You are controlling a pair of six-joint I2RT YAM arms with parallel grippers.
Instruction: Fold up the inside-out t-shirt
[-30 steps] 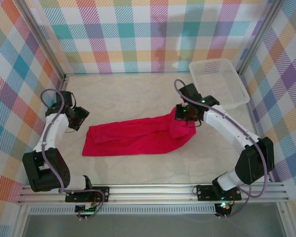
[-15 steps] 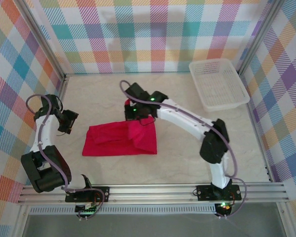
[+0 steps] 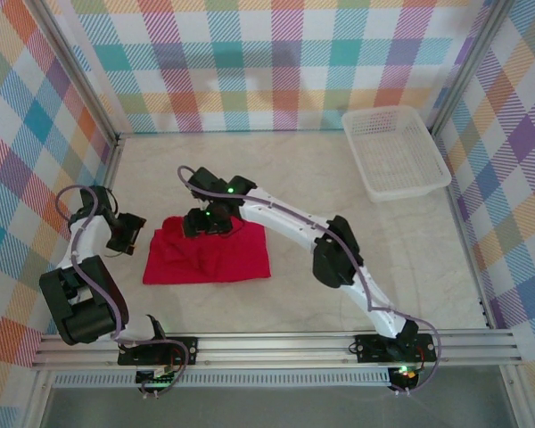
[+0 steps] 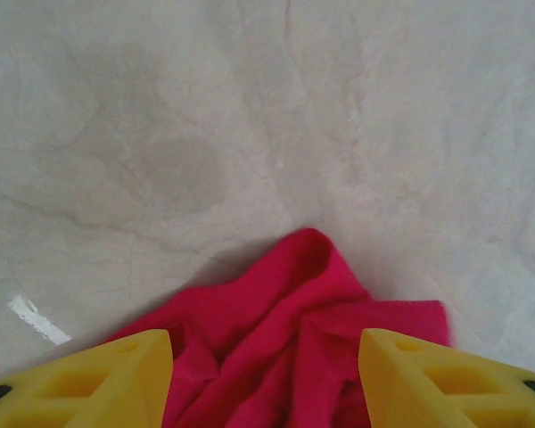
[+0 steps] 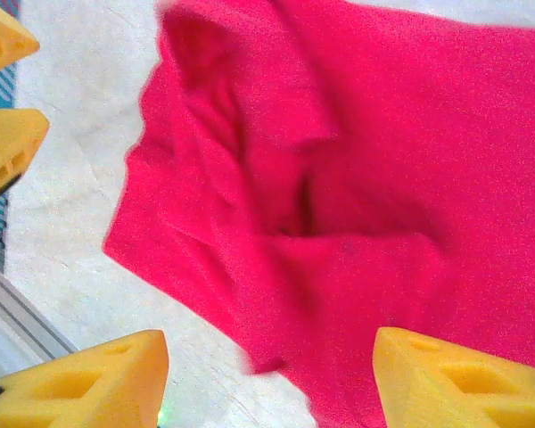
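Observation:
The inside-out t-shirt (image 3: pixel 209 257) lies on the table as a red, rumpled rectangle, doubled over on itself. My right gripper (image 3: pixel 207 223) hovers over its upper left part, open, with nothing between its yellow fingers (image 5: pixel 446 379). In the right wrist view the shirt (image 5: pixel 339 178) lies creased below the right gripper (image 5: pixel 267 357). My left gripper (image 3: pixel 127 234) stands just left of the shirt, open. In the left wrist view a bunched corner of the shirt (image 4: pixel 294 312) lies ahead of the left gripper (image 4: pixel 266 361), and the cloth is not pinched.
A white plastic basket (image 3: pixel 394 152) stands at the back right corner. Checked walls close in the back and both sides. A metal rail (image 3: pixel 276 346) runs along the near edge. The left gripper's yellow fingers (image 5: pixel 4 98) show close to the shirt's edge in the right wrist view.
My right arm swept left with the shirt's right end, laid it over the left half, and opened, letting it go. The left gripper drew back slightly and stayed open.

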